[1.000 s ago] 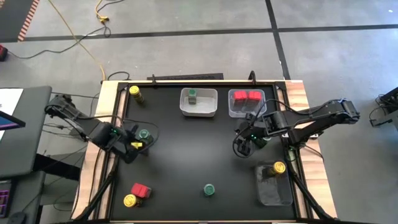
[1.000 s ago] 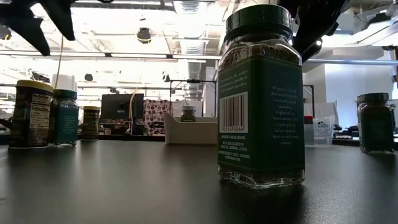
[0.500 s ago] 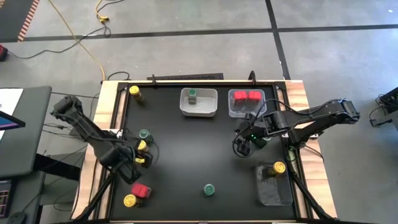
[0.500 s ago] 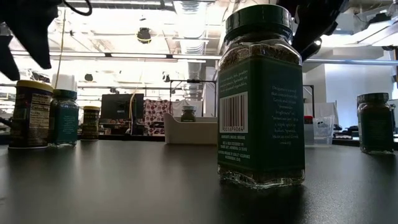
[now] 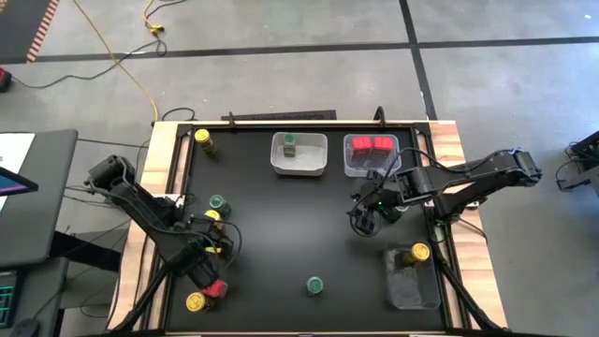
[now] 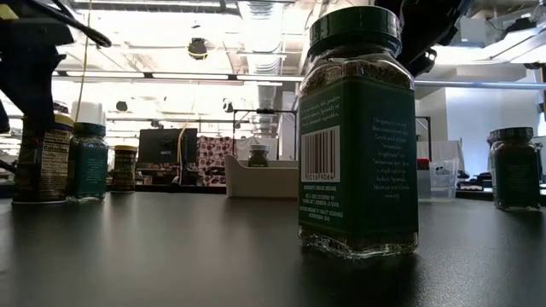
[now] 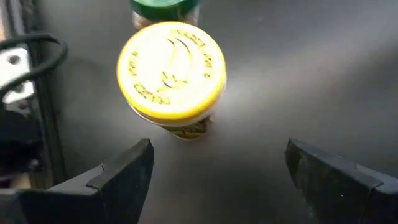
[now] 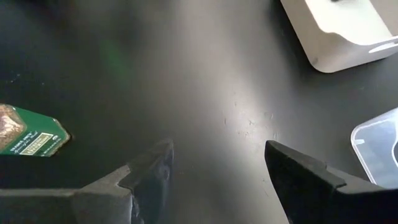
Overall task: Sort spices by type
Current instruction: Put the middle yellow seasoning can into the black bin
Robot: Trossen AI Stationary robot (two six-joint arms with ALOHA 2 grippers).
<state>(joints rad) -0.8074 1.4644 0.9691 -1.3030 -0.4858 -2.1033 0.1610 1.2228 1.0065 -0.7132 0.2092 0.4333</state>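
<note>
In the left wrist view my left gripper [image 7: 217, 168] stands open, just short of a yellow-lidded jar [image 7: 171, 71] that stands upright on the black table. A green-lidded jar [image 7: 163, 7] stands right beyond it. From above the gripper [image 5: 221, 241] is at the table's left side, on the near side of that yellow jar [image 5: 213, 217]. My right gripper [image 8: 217, 168] hangs open over bare table at the right, with a green-labelled jar [image 8: 28, 134] off to one side. More spices: a green jar [image 5: 315, 285] near the front, and a red box [image 5: 215, 288] and a yellow jar [image 5: 195, 301] at the near left.
A white bin [image 5: 314, 167] at the back holds a green jar [image 5: 289, 143]. A clear bin [image 5: 354, 168] beside it holds red boxes [image 5: 372, 144]. A clear bin [image 5: 404, 290] at the near right holds a yellow jar [image 5: 419, 253]. A yellow jar [image 5: 201, 140] stands at the far left corner.
My left gripper has gone down and toward the table's near edge, turning as it went. It has come off the spot above the green and yellow jars, so the yellow jar now shows. Its fingers have stayed open.
</note>
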